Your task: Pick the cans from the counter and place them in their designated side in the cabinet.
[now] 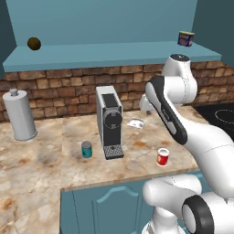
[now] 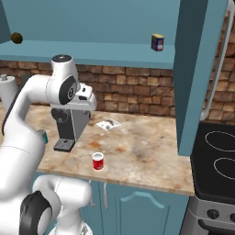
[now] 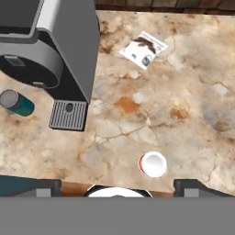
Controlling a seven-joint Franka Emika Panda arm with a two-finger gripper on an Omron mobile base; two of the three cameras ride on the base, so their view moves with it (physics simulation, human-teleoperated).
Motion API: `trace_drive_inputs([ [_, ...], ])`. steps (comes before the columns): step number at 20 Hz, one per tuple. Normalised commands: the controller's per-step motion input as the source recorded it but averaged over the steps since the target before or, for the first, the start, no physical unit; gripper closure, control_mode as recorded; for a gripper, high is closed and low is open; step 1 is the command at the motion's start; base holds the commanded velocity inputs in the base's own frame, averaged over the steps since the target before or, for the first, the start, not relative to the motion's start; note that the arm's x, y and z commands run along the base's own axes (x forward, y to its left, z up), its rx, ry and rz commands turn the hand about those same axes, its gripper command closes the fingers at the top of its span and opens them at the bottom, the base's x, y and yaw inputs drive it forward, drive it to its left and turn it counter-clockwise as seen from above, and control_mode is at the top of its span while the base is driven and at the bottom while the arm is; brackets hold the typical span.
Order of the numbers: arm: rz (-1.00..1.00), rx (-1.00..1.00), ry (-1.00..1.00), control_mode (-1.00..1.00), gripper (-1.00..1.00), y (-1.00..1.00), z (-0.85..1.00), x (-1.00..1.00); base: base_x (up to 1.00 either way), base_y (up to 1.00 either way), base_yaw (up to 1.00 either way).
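Red can (image 3: 153, 164) sits on the counter (image 3: 183, 114) just beneath our wide-open, empty claw (image 3: 118, 186), teal can (image 3: 16, 103) well aside.

Grey coffee machine (image 1: 109, 121) beside a small packet (image 1: 136, 123) — silver canister (image 1: 19, 115) stands far left.

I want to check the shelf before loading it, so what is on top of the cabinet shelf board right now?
On the shelf board sit a dark blue can toward its right end and a small brown ball toward its left. The arm's wrist covers a short stretch of its front edge.
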Motion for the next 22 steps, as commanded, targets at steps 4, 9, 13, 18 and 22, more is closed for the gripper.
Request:
trace_drive_inputs([
  [4, 0.00, -0.02, 0.00, -1.00, -1.00, -0.06, -0.30, -0.08, 0.00, 0.00, 0.00],
  [9, 0.00, -0.02, 0.00, -1.00, -1.00, -0.03, -0.19, 0.00, 0.00, 0.00, 0.00],
  [13, 0.00, -0.01, 0.01, -1.00, -1.00, -0.11, -0.17, 0.00, 0.00, 0.00, 0.00],
  [18, 0.00, 0.00, 0.01, -1.00, -1.00, -0.18, -0.22, 0.00, 0.00, 0.00, 0.00],
  [22, 0.00, 0.00, 0.02, -1.00, -1.00, -0.16, -0.25, 0.00, 0.00, 0.00, 0.00],
])
